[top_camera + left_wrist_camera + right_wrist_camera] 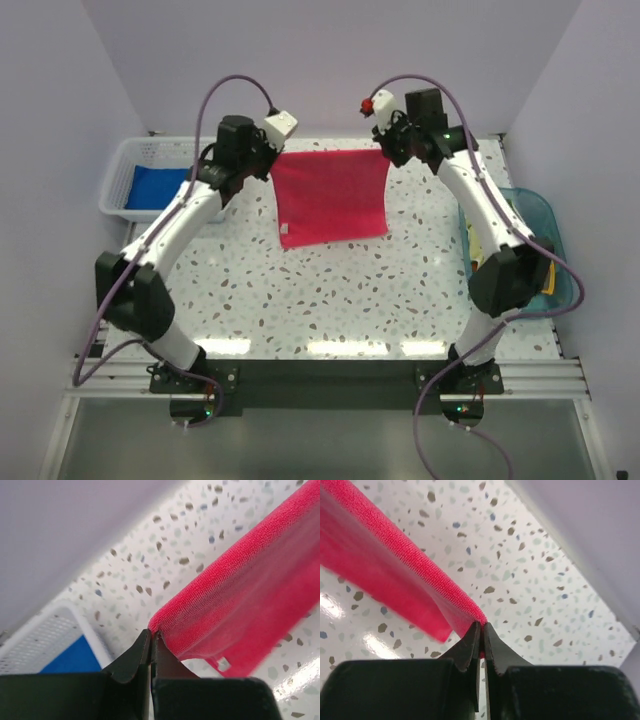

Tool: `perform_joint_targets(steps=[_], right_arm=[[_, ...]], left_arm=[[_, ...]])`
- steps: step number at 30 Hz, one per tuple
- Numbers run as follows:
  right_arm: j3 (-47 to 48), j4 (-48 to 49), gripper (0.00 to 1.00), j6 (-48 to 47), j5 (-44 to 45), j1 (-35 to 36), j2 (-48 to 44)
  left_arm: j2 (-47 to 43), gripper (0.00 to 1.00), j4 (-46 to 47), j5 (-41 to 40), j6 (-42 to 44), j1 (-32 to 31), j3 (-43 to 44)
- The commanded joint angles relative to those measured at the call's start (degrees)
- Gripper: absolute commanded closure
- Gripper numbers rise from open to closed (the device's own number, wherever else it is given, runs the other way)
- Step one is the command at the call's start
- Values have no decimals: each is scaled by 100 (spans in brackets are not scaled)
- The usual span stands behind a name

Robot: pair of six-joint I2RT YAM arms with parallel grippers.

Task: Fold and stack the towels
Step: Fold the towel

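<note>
Holding the pink towel (330, 195) stretched between my forward-reaching arms; my left gripper (151, 636) and right gripper (482, 626) each clamped on a top corner

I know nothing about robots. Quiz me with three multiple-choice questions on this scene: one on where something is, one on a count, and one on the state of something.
1. Where is the blue towel?
A in the white basket
B on the floor
C draped over an arm

2. How many tools grip the pink towel?
A none
B one
C two

3. The pink towel is:
A folded small
B spread open
C balled up

Answers:
1 A: the blue cloth lies inside the slotted basket at the left.
2 C: the left tool and the right tool are each pinched shut on a corner.
3 B: it is stretched between the two tools as one open sheet.
</note>
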Motion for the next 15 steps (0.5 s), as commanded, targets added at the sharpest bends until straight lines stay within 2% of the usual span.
perform_joint_targets(steps=[1,10,15], right_arm=[[-308,448,100,76,455,74,-908],[-1520,343,100,6,227,311,-2708],[-2171,-139,100,-38,-263,487,-3448]], left_arm=[[-1073,100,864,-647,-90,-121,-499],[-3033,100,909,-1554,-222,-815,-1818],[-3973,100,566,-1572,-607,-1097,-2363]])
